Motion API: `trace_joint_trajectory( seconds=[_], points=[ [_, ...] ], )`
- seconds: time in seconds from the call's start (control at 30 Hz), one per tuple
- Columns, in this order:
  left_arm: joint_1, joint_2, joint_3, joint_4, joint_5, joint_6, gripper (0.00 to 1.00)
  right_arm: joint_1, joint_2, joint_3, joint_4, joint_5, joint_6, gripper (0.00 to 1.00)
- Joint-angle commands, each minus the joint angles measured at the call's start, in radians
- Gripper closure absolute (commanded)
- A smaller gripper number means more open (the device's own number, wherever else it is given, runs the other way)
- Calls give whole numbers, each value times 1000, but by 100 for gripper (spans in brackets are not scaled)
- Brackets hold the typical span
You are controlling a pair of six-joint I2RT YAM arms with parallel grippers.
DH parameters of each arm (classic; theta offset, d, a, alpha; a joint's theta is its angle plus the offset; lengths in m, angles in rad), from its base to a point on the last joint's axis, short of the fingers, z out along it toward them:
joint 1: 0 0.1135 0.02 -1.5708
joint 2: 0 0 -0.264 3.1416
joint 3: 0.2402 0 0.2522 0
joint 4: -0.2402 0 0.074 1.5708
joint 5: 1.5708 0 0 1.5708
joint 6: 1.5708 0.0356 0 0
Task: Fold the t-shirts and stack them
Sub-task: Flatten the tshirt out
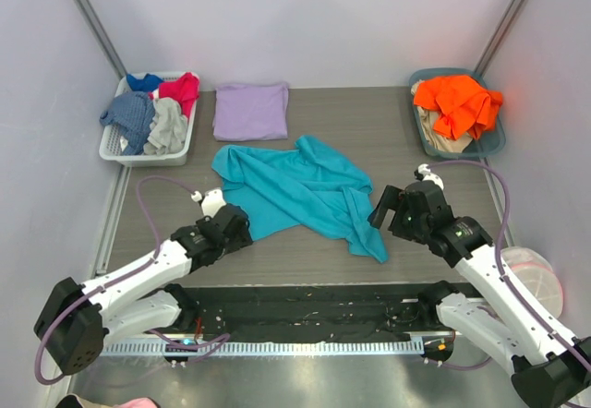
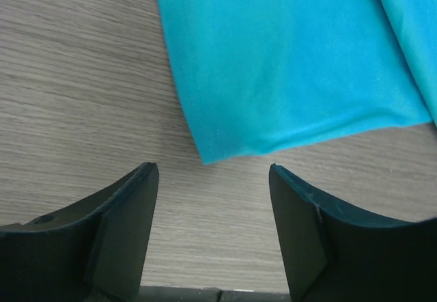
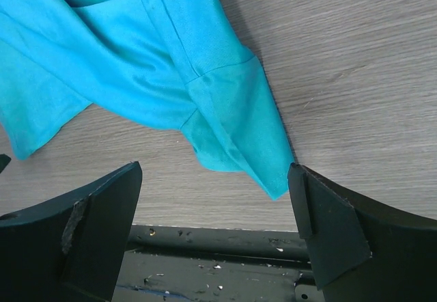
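Observation:
A teal t-shirt (image 1: 295,191) lies crumpled and spread out on the middle of the wooden table. A lavender t-shirt (image 1: 250,111) lies folded in a neat rectangle behind it. My left gripper (image 1: 238,226) is open at the teal shirt's near-left corner. In the left wrist view that corner (image 2: 287,76) lies just beyond the left gripper (image 2: 213,169), with bare table between the fingers. My right gripper (image 1: 383,210) is open beside the shirt's near-right end. In the right wrist view a sleeve (image 3: 239,124) hangs toward the right gripper (image 3: 215,172), its tip close to the right finger (image 3: 328,220).
A white basket (image 1: 115,154) at the back left holds red, blue and grey garments. A teal bin (image 1: 494,140) at the back right holds an orange garment (image 1: 459,103). A black strip (image 1: 305,306) runs along the table's near edge. A white round object (image 1: 540,279) sits far right.

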Motion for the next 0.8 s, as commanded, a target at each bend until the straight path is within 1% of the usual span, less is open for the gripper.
trace_joint_trajectory(
  seconds=[0.0,0.07,0.2,0.5,0.63,0.7,0.77],
  points=[
    [-3,12,-4,48,-97,-63,34,8,-1,1,45,-8,13,3],
    [-3,33,-1,74,-98,-66,38,10,-5,1,42,-8,8,2],
    [-3,117,18,101,-88,-67,44,8,-9,2,33,-8,8,3],
    [-5,196,27,150,-78,-66,47,10,-14,-4,31,-11,7,3],
    [-5,208,30,153,-65,-67,57,10,-17,-8,29,-8,5,3],
    [-5,208,29,160,-59,-69,59,10,-17,-13,29,-10,7,3],
    [-5,209,23,166,-57,-74,67,8,-18,-16,29,-8,8,3]
  ],
)
